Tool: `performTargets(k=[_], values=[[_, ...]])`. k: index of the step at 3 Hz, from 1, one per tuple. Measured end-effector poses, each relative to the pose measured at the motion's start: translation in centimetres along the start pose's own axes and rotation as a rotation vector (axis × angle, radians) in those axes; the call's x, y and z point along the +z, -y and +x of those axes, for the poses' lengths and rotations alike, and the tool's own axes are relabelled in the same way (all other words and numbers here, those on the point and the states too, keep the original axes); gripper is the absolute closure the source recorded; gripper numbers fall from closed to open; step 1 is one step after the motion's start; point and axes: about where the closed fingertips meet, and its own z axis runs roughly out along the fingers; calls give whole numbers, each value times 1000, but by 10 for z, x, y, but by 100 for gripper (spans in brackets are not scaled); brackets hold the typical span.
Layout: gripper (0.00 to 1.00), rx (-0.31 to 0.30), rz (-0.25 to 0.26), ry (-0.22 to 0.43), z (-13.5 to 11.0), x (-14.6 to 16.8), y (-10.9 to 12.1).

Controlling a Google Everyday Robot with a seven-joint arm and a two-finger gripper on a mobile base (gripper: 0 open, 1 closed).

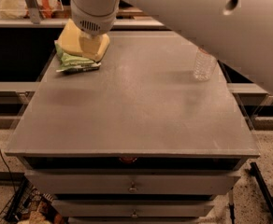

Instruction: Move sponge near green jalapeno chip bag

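Note:
The pale yellow sponge (pixel 71 39) is at the back left of the grey table (pixel 136 115), right under my gripper (pixel 91 41). The gripper comes down at a slant from the big white arm and is shut on the sponge. Its wrist hides most of the fingers and the sponge's middle. The green jalapeno chip bag (pixel 75 63) lies flat on the table just in front of and below the sponge. The sponge overlaps the bag's far edge; I cannot tell whether they touch.
A clear plastic bottle (pixel 204 64) stands upright at the back right of the table. The white arm fills the upper right of the view. Drawers sit below the table's front edge. Shelves with clutter lie behind the table.

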Motion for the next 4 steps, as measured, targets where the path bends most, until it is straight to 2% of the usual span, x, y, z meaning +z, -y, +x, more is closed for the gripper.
performTargets(k=[2,4], values=[[100,-18,22,58,-8,51,53],[100,-27,4,77,-21,98,82]])
